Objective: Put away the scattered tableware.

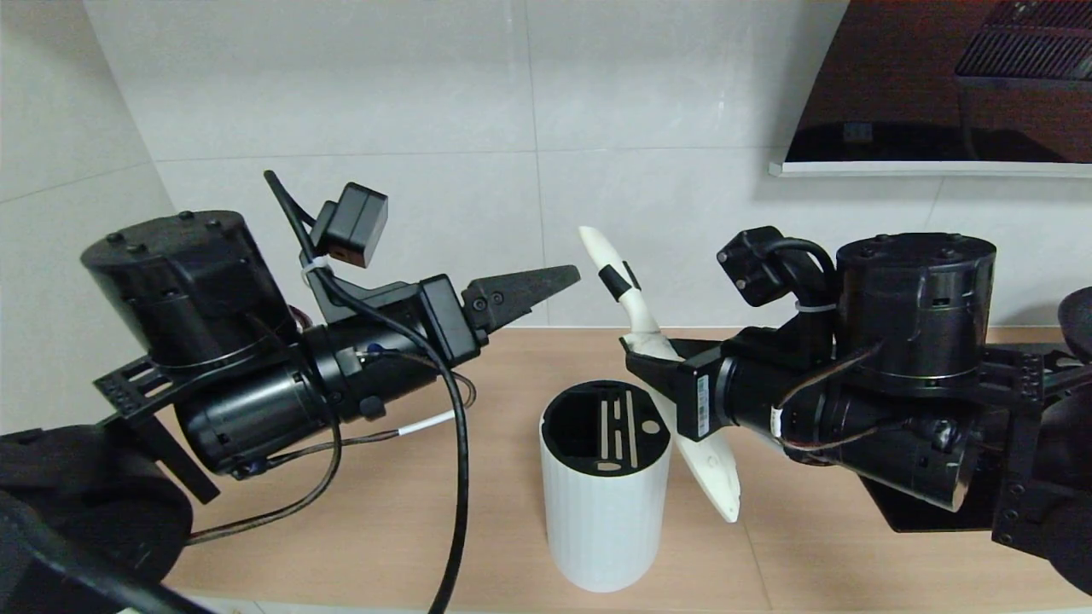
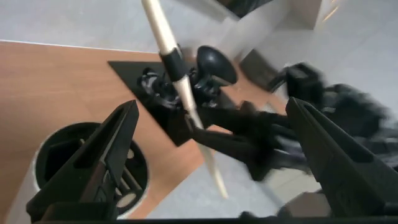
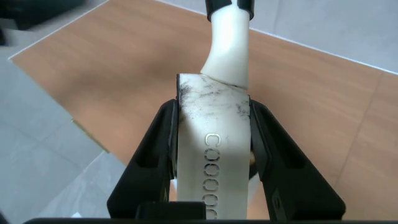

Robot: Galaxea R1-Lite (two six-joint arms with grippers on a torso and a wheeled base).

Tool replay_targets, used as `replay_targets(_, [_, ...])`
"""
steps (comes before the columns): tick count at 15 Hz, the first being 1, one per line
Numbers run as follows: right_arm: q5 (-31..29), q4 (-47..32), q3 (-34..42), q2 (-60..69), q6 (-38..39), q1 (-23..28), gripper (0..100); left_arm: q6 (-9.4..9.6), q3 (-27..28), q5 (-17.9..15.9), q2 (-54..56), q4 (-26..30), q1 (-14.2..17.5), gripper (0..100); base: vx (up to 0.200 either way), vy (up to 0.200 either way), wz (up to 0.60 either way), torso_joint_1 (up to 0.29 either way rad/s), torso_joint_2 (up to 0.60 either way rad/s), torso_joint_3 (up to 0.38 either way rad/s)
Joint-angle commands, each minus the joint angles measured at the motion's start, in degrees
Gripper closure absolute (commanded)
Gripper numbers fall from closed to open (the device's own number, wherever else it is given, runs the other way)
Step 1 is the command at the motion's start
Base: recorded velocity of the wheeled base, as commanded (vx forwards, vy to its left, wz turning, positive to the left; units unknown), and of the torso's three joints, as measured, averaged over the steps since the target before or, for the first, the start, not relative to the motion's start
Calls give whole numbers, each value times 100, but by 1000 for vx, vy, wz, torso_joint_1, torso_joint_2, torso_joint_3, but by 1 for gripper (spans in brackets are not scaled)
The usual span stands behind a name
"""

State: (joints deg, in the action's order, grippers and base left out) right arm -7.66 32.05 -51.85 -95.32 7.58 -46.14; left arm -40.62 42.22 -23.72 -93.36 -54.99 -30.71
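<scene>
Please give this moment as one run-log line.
right end effector: shut on white spatula | left end effector: open | utensil holder: upright on counter | spatula: beside holder, not inside

Left arm [image 1: 256, 375]: matt black, drum-shaped joint housing, screw heads on its cap, perforated bracket [image 1: 128, 379] below.
Left gripper [image 1: 546, 286]: black, tapered fingers.
Fittings: boxy black wrist camera [image 1: 350, 223], white cable tie [image 1: 314, 269], thick black cable [image 1: 461, 477], thin brown wires [image 1: 324, 486].
Right arm [image 1: 896, 367]: matching black drums.
Right gripper [image 1: 648, 358]: black, with a pale label strip [image 1: 701, 401] behind it.

Dark hood [image 1: 904, 94] on tiled wall [image 1: 384, 94] above wooden counter [image 1: 384, 529].
</scene>
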Motion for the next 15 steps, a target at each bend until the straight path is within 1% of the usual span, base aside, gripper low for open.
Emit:
replay_targets(1, [-8,3,34,-22,6,-123,100,186,50,52,-368,-117,-137,0,0,0,0,0,0,0])
replay_targets(2, [-8,3,34,-22,6,-123,100,186,50,52,-368,-117,-137,0,0,0,0,0,0,0])
replay_targets(3, [-8,12,61,-31,15,-176,100,195,59,140,-605,-486,-251,0,0,0,0,0,0,0])
replay_targets(4, [-8,12,61,-39,15,-211,100,195,147,219,-728,-574,-269,0,0,0,0,0,0,0])
replay_targets(6, [-8,56,69,-110,15,-246,100,195,261,351,-798,-574,-269,0,0,0,0,0,0,0])
replay_targets(8, [-52,91,69,-206,50,-352,100,195,340,483,-921,-583,-383,0,0,0,0,0,0,0])
replay_targets(9, [-78,109,78,-206,50,-369,100,195,384,597,-992,-592,-392,0,0,0,0,0,0,0])
replay_targets(10, [-69,188,105,-206,50,-378,100,186,489,790,-1115,-609,-392,0,0,0,0,0,0,0])
replay_targets(11, [-69,249,131,-215,50,-378,100,186,524,861,-1167,-627,-401,0,0,0,0,0,0,0])
replay_targets(15, [-78,381,184,-268,42,-387,100,186,524,887,-1194,-636,-462,0,0,0,0,0,0,0])
